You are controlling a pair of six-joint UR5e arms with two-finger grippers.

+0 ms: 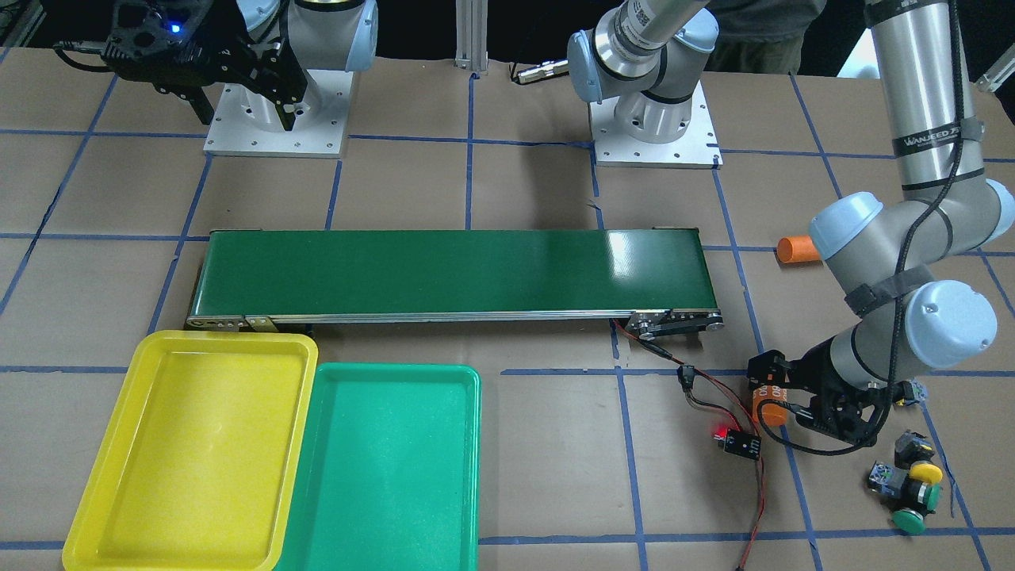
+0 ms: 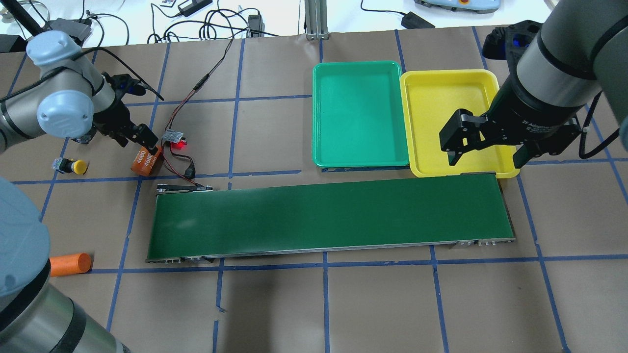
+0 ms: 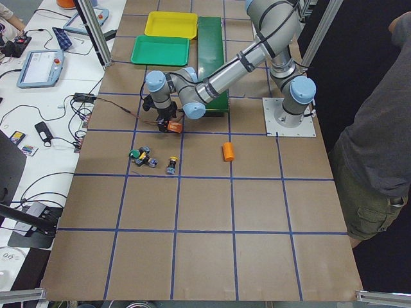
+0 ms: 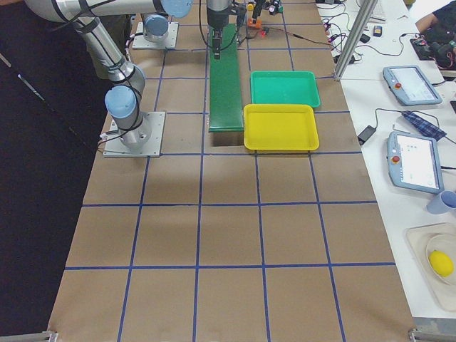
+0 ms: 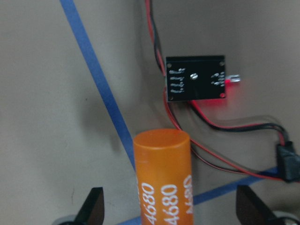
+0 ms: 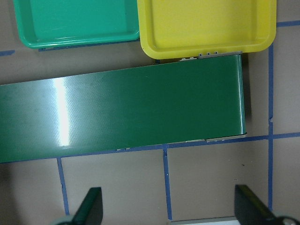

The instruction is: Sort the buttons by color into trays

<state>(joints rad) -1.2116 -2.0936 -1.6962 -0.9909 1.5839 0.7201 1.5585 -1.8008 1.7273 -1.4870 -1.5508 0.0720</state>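
Left gripper [image 5: 169, 199], off the conveyor belt's [image 2: 328, 215] wired end, has jaws apart around an orange cylinder [image 5: 162, 159] — not clamped. Right gripper [image 2: 486, 157] hovers over the belt's other end, jaws apart. The buttons [image 1: 910, 485] cluster on the bench [image 1: 555, 476] beyond the wired end.

Yellow tray [image 1: 198, 452] and teal tray [image 1: 388, 468]: shallow rectangles with rounded corners, flat on the table at far right. Long sides touch, yellow outermost and set a bit nearer. Buttons: three [image 1: 908, 488] clumped together at far left, tipped over, one yellow cap and two green caps showing. The fourth, a yellow button [image 2: 73, 166], lies on its side near the clump, apart from it. All are well apart from the trays.
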